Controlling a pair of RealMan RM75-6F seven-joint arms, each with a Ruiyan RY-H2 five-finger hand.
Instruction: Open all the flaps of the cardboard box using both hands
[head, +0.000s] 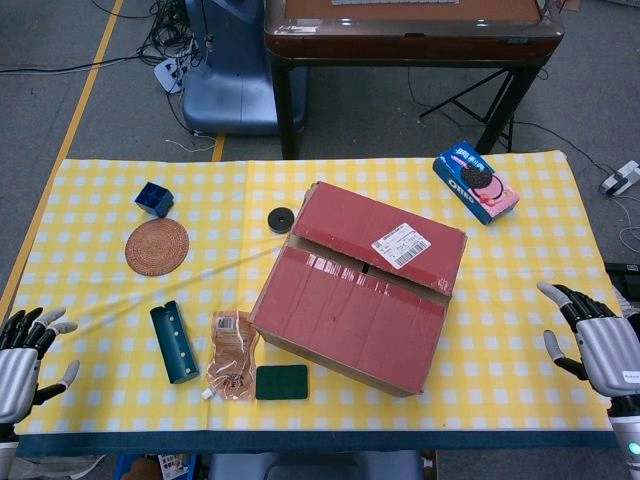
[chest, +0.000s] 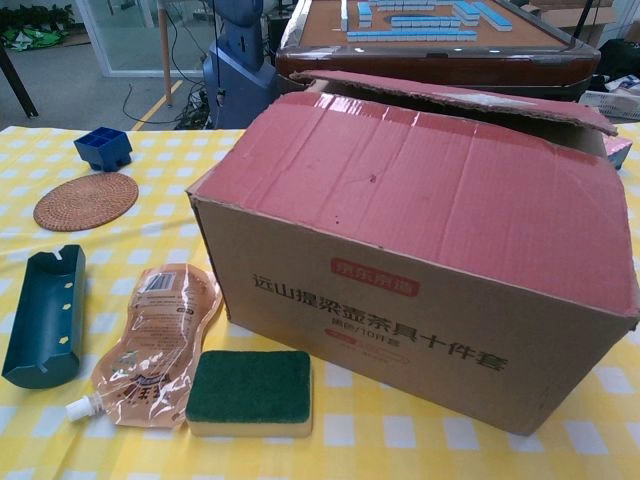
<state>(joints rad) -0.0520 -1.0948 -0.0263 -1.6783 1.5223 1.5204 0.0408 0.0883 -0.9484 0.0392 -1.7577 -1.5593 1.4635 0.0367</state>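
We see the box (head: 358, 300) sitting mid-table on the yellow checked cloth (head: 500, 330), turned at an angle, its red top flaps lying down with a gap along the seam; the far flap carries a white label (head: 400, 245). Our left hand (head: 25, 350) hovers at the table's near left corner, fingers apart and holding nothing. Our right hand (head: 600, 340) hovers at the near right corner, fingers likewise spread and empty. Both are well apart from the box.

Just beside the box on its near left lie a green sponge (chest: 250, 392) and an orange spout pouch (chest: 155, 345), the two touching. Further left is a dark teal tray (chest: 42, 315). Beyond these sit a woven coaster (head: 157, 246) and a small blue holder (head: 154, 198). A black disc (head: 281, 219) lies near the box's far left corner, and a cookie pack (head: 475, 181) sits at the far right.
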